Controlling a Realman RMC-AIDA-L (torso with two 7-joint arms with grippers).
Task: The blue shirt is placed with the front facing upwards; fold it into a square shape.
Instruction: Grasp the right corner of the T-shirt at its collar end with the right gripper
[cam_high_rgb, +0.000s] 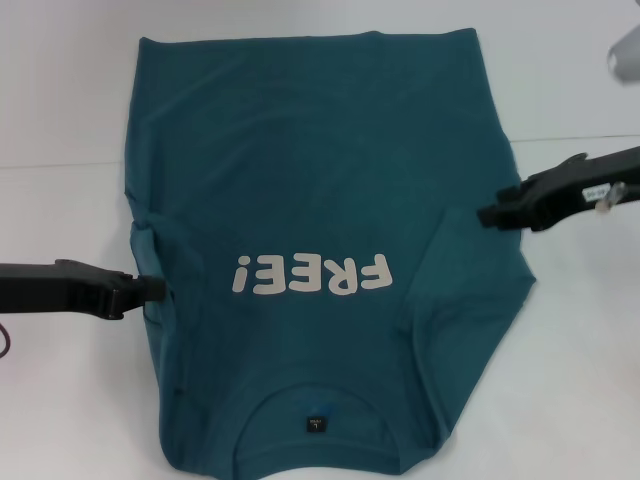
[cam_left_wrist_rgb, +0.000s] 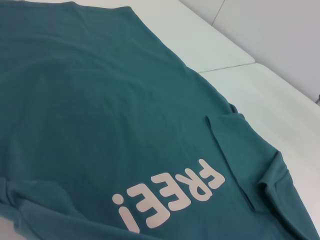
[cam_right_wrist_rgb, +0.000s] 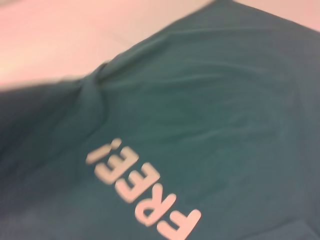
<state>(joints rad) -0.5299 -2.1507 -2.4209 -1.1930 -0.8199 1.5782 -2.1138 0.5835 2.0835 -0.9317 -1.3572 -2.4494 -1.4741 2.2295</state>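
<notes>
The blue shirt (cam_high_rgb: 320, 200) lies print-up between the left hand (cam_high_rgb: 160, 289) and right hand (cam_high_rgb: 484, 213); whether either grips is unclear.

Even, diffuse overhead illumination; the white counter (cam_high_rgb: 70, 110) is bright, nearly washed out toward its far edge. The blue shirt (cam_high_rgb: 320, 180) shows soft shading along its folds, with no hard cast shadows and no specular glare. Head view: sharp at centre; a defocused pale object (cam_high_rgb: 625, 50) at the upper right corner. Left wrist view: crisp across the "FREE!" print (cam_left_wrist_rgb: 167, 197). Right wrist view: blurred throughout, lettering edges smeared, counter tinted pinkish.
</notes>
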